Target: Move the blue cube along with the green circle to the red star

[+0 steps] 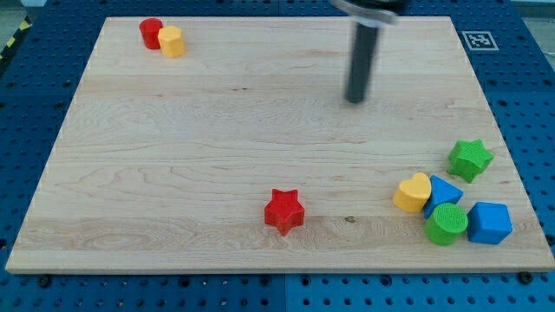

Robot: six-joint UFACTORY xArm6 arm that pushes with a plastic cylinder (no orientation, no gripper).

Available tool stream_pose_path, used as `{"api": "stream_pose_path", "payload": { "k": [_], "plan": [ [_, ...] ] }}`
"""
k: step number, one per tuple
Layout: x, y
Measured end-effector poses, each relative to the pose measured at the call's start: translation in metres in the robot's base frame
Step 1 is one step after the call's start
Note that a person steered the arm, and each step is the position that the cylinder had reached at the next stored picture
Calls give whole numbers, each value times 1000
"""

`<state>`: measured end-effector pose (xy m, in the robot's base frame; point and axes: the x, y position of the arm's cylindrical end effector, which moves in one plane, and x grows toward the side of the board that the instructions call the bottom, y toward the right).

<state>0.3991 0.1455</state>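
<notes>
- Pale wooden board point(217, 130) lies on a blue pegboard bench point(529, 130) that frames it on all sides; a small black-and-white marker tag point(478, 40) sits just off the board's top right corner.
- At the view's bottom right, the blue cube point(490, 223) rests close to the board's lower edge and right edge.
- Just to the view's left of it, touching or nearly touching, stands the green circle point(446, 224), a short round cylinder.
- Behind these two, toward the view's top, a second blue block point(446, 191) is partly hidden by its neighbours, so its shape cannot be made out.
- A yellow heart point(413, 192) leans against that hidden blue block on the view's left side, just above the green circle.
- A green star point(471, 159) sits a little apart from this cluster, toward the view's top right of it.
- The red star point(284, 211) stands alone near the bottom middle of the board, well apart from the cluster, to the view's left of it.
- My tip point(355, 100) is at the upper middle-right of the board, far from every block and touching none; it is a plain rod with nothing that opens, closes or holds.
- In the far top left corner, a red cylinder point(151, 33) and a yellow block point(172, 41) stand side by side, touching.
</notes>
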Motion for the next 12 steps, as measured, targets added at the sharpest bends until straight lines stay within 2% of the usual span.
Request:
{"api": "stream_pose_path", "payload": {
  "k": [2,3,5,6,8,10,12],
  "plan": [
    [44,196],
    [63,200],
    [187,166],
    [190,164],
    [196,112],
    [194,108],
    [192,70]
  ]
}}
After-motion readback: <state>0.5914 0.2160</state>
